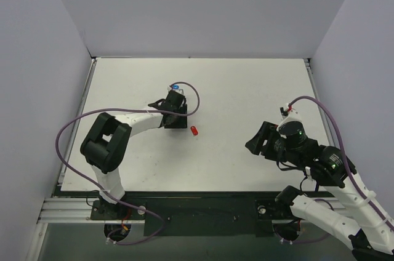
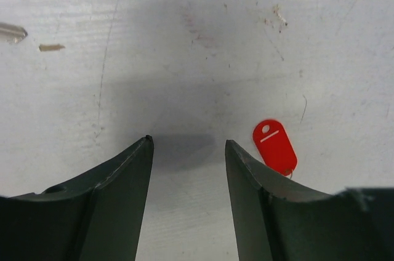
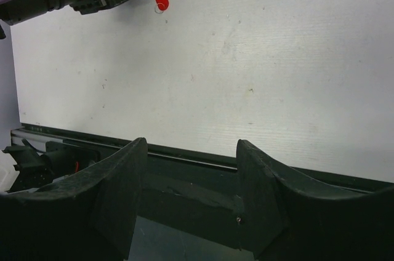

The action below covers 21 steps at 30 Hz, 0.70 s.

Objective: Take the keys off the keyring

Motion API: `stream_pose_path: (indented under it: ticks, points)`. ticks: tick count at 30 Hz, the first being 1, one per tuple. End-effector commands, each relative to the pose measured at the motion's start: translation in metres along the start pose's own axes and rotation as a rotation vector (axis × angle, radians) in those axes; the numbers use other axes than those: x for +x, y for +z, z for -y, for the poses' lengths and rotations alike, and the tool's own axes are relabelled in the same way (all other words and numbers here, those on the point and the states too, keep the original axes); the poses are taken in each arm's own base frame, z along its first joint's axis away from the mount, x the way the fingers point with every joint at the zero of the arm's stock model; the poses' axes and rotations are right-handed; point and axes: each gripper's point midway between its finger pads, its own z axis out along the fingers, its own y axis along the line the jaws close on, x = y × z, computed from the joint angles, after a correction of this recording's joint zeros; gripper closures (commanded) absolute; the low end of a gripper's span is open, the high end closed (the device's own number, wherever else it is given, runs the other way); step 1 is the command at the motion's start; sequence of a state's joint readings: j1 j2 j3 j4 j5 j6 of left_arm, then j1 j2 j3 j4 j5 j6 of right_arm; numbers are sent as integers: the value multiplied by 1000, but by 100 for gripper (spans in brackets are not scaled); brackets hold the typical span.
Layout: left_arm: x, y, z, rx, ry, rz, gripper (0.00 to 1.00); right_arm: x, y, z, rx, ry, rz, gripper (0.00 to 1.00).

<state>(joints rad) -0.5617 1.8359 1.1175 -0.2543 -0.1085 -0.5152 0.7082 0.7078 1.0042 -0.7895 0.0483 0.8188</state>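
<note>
From overhead: keyring (image 1: 195, 130) flat on the white table (image 1: 246, 88) near its middle, no more than a red speck from up there; left gripper (image 1: 176, 119) just at 10 o'clock of it, apart from it; right gripper (image 1: 253, 141) well off toward 3 o'clock, its open end turned to 9 o'clock; ring and key too small to make out in this view; far more on show at the left wrist: jaws spread, only bare tabletop and shadow between them; red tag (image 2: 274, 146) at 4 o'clock of the frame, just beside the right-hand finger (image 2: 258, 212), a white dot and bar on its 12 o'clock end, a sliver of thin wire ring (image 2: 288, 173) peeping out at its 6 o'clock end, partly hidden behind the fingertip; at 10 o'clock, cut by the frame edge, a small silvery object (image 2: 11, 32) with a tan fleck (image 2: 51, 47) beside it, both well apart from the tag; cannot tell whether that is the key; neither to be found in the other two views; from the right wrist: own jaws spread as well, gripping nothing, framing the dark front rail (image 3: 184, 181); far up at 11 o'clock the tag again, ring loop plain at its 6 o'clock end, left gripper's dark fingers just at 9 o'clock of it
</note>
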Motion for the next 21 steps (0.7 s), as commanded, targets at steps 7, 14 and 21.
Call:
stream_pose_path:
  ticks: [7,14,21]
  points:
    - [34,-14,32,-85,235,-54,36,-10,-4,-9,-25,14,32,45]
    - [39,-13,45,-38,239,-49,37,-10,-8,-5,-16,14,38,45]
    - [37,-24,60,-7,259,-49,38,-9,-7,-5,-14,9,34,45]
